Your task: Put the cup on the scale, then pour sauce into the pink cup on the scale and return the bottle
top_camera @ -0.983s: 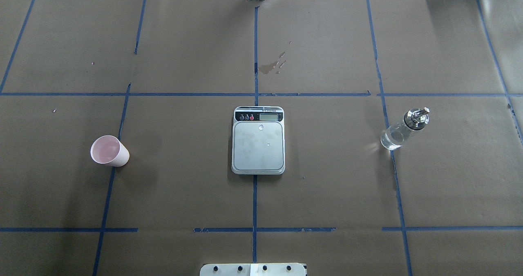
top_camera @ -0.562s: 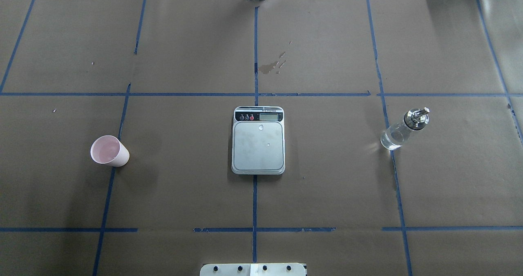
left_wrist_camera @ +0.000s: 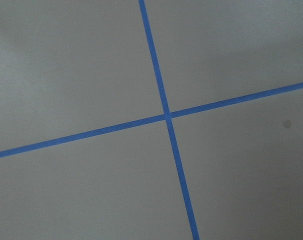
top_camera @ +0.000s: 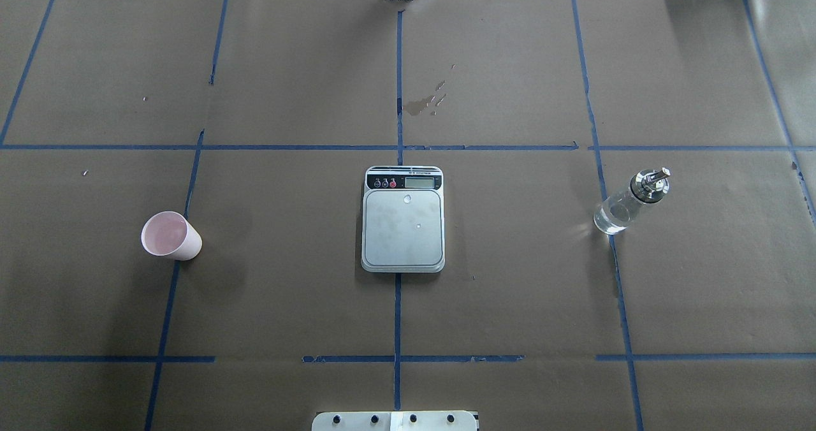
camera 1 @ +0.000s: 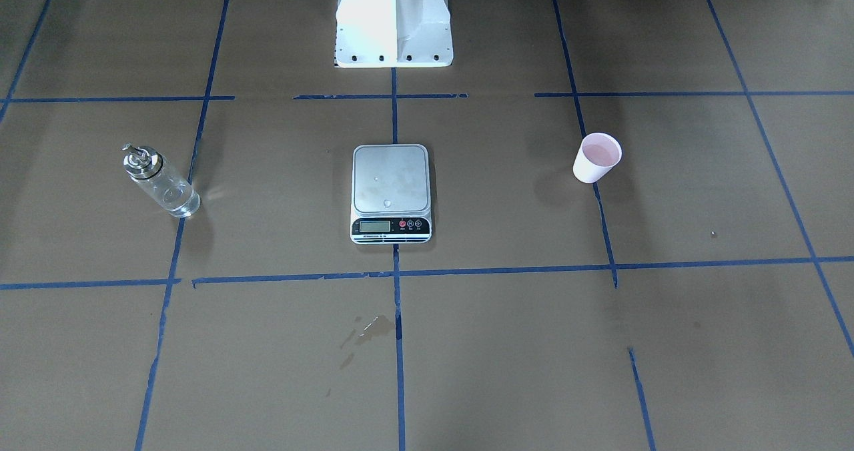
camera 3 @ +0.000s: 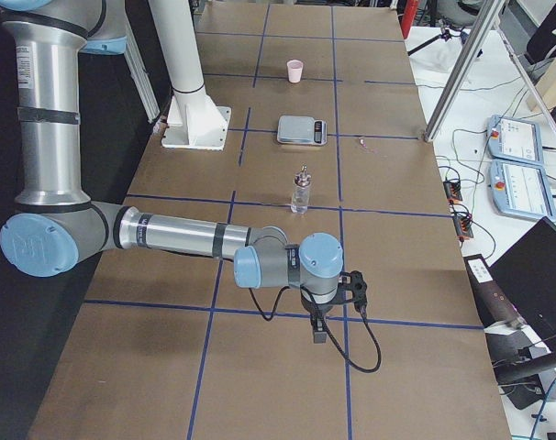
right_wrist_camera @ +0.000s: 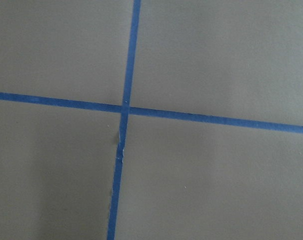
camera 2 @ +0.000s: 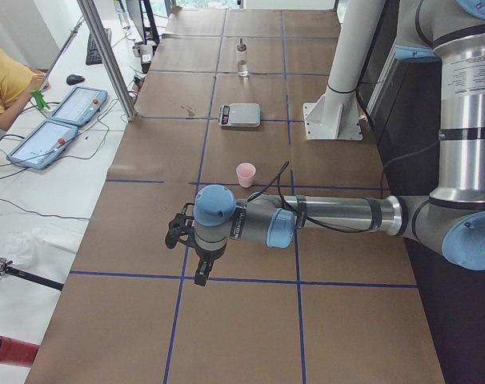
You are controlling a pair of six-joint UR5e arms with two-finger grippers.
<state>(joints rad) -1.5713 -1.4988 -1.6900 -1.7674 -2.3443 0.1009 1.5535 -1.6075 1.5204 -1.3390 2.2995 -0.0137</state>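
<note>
Three things stand in a row on the brown-paper table (top_camera: 287, 291), with no arm near them. Off to the left, the left gripper (camera 2: 201, 277) hangs over a blue tape crossing (left_wrist_camera: 166, 116). I cannot tell whether its fingers are spread or pressed together. The pink cup (top_camera: 171, 236) sits upright on a tape line, well apart from the scale (top_camera: 403, 227). It looks light and tapered, so an off-centre pinch could tip it. The scale carries a drop (top_camera: 408, 198) on its steel platform, where a cup set near the edge might skid. The glass bottle (top_camera: 628, 201) looks slick and top-heavy, so a loose hold could let it twist and pour past the narrow cup. The right gripper (camera 3: 318, 335), far right, I cannot read either.
</note>
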